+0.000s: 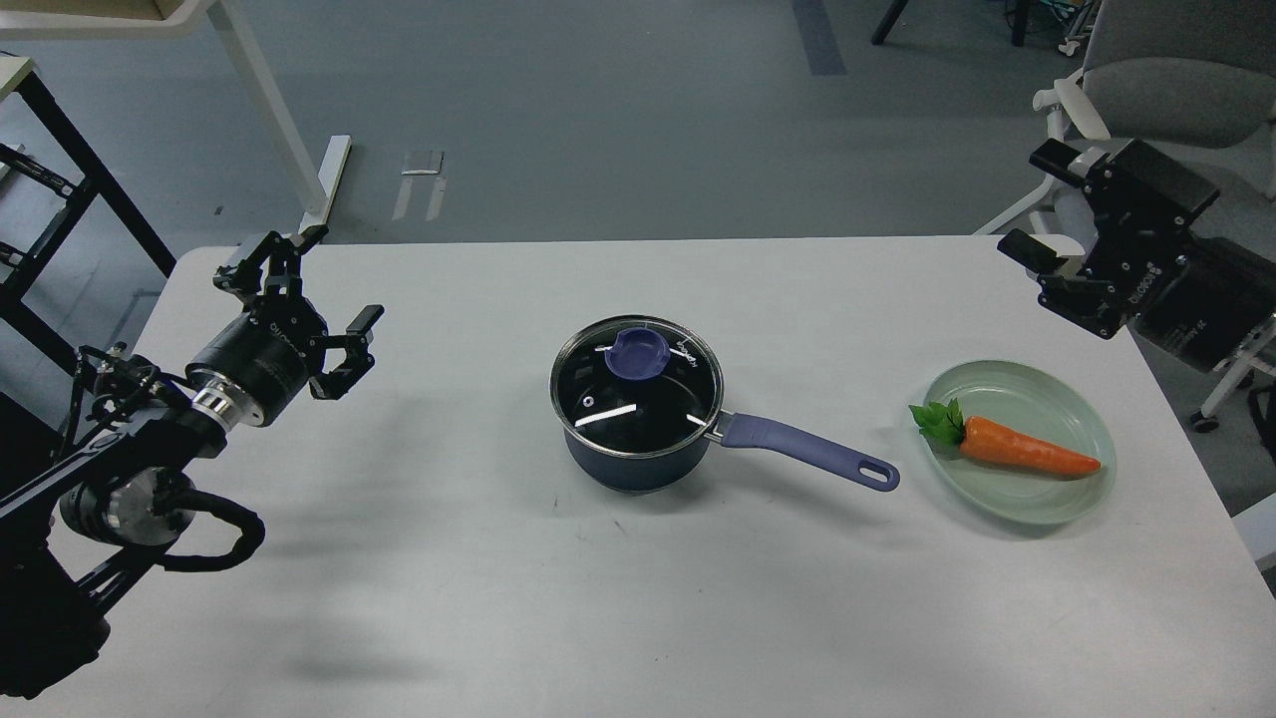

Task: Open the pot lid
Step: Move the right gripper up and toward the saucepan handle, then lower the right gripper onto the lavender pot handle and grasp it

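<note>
Head view shows nothing done yet: the lid [636, 384] sits on the pot [638, 454] mid-desk (knob untouched), left gripper [337, 289] and right gripper [1037, 204] spread-fingered, empty, near opposite edges.

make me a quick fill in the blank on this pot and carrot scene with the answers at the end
1. The lid sits on the ____.
2. The carrot lies on a pale green ____.
3. Neither the left claw nor the right claw holds anything: both are ____.
4. The pot's handle points toward the ____.

Missing words: pot; plate; open; plate
</note>
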Motion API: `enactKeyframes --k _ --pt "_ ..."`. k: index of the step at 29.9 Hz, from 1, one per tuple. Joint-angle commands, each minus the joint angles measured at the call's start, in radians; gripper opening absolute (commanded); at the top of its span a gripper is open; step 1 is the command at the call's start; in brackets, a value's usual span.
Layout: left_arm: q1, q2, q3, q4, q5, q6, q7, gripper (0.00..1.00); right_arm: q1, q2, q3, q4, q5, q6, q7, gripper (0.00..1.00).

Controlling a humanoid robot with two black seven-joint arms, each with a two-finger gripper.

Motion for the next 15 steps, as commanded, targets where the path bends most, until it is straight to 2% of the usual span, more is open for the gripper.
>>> enactKeyframes --k 1,5,8,15 --pt "-0.008 0.002 -0.002 -0.001 0.002 -0.001 -0.004 0.99 0.066 -0.037 -0.027 0.039 -0.285 0.003 0.000 1.00" --pt "-0.009 0.004 -0.002 -0.003 0.002 -0.001 -0.021 0.99 0.175 -0.028 -0.113 0.047 -0.581 0.012 0.000 1.00" --pt "-0.009 0.007 -0.002 -0.003 0.007 -0.001 -0.022 0.99 0.276 0.014 -0.229 0.048 -0.716 0.013 0.000 1.00" --pt "-0.014 0.028 0.000 -0.020 0.007 -0.001 -0.022 0.99 0.573 0.159 -0.587 0.024 -0.829 0.010 0.000 1.00"
